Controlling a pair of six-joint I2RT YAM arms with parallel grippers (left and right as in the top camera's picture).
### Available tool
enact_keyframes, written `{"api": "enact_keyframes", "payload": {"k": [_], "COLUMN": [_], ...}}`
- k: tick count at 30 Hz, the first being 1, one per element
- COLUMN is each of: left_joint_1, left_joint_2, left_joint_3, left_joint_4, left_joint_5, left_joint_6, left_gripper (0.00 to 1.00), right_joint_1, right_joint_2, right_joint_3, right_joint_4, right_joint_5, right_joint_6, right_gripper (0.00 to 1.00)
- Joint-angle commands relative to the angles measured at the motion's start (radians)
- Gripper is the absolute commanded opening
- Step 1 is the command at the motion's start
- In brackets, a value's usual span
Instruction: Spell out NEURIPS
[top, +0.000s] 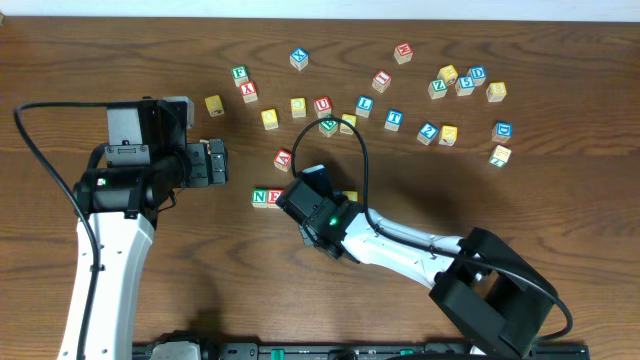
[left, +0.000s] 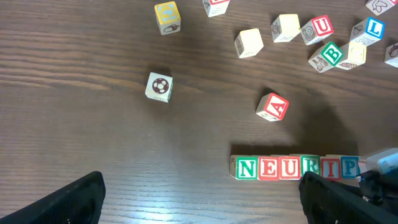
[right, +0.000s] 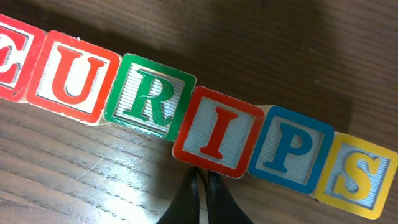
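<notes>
Seven cubes (left: 295, 168): we read NEURIPS in one touching row on the counter (right: 74, 180).
Right claw (right: 203, 193): clenched, tips beside the I (right: 217, 130).
Left claw (left: 202, 200): released, holding nothing.

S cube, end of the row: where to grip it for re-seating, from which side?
I'd come straight down and pinch the yellow S cube on the two side faces above and below its letter. Both look bare; the face toward the blue P cube touches it, leaving no gap for a finger.
</notes>
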Motion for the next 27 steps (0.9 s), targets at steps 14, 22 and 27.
{"api": "enact_keyframes", "payload": {"k": [14, 22, 27], "left_joint_1": [0.005, 0.005, 0.005], "left_joint_2": [-0.002, -0.002, -0.002], "left_joint_3": [0.022, 0.022, 0.022], "left_joint_4": [0.000, 0.000, 0.000], "left_joint_5": [-0.006, -0.006, -0.006], "left_joint_6": [0.010, 0.010, 0.010], "left_gripper": [0.98, 0.98, 0.98], "right_joint_1": [-0.005, -0.005, -0.005], "right_joint_2": [0.014, 0.015, 0.015], "right_joint_3": [-0.006, -0.006, -0.006], "right_joint_4": [0.004, 0.007, 0.008], "right_joint_5": [0.031, 0.042, 0.047], "right_joint_6": [-0.010, -0.010, -0.010], "right_gripper": [0.01, 0.01, 0.01]}}
